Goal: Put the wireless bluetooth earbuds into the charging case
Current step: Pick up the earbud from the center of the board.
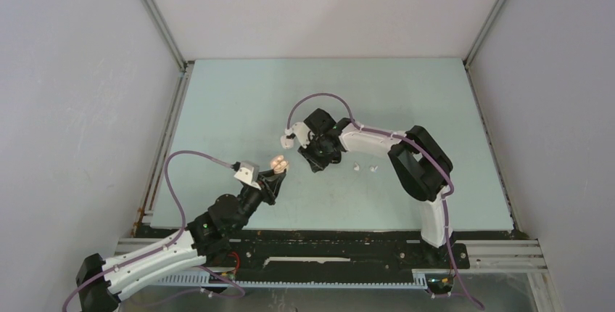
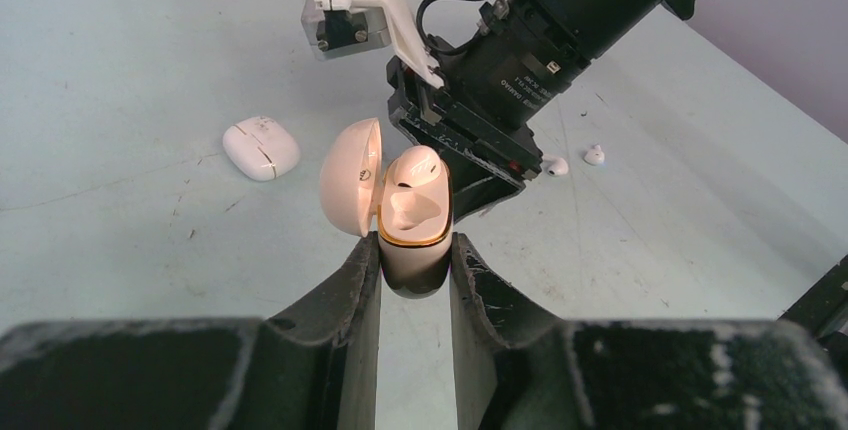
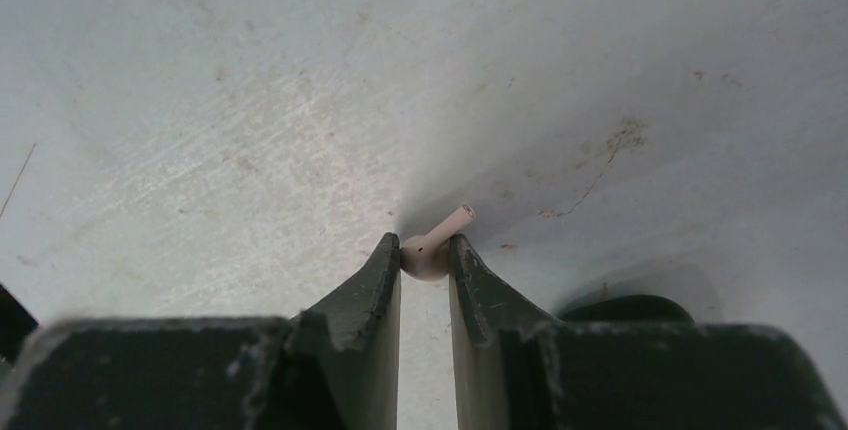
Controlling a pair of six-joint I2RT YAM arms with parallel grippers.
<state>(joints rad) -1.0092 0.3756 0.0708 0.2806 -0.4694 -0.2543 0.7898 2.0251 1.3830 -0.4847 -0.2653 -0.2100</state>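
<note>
A pale green table (image 1: 239,94) — scuffed and stained — bears a closed white case (image 2: 260,147), grey walls (image 1: 72,72) around.

The left arm (image 1: 159,254) lay low from its base at 7 o'clock in the top view and stretched toward 1 o'clock. Its wrist was level. The left gripper (image 2: 415,250) pointed the same way, fingers (image 2: 352,290) nearly together and clamped on the sides of a case (image 2: 415,268), holding it off the table.

The right arm (image 1: 417,167) rose from its base at 5 o'clock and folded at a high elbow. Its forearm ran toward 9 o'clock. The right gripper (image 3: 425,255) tipped down toward 7 o'clock, close to the left one, jaws pinched on an earbud (image 3: 432,256) at their tips.
</note>
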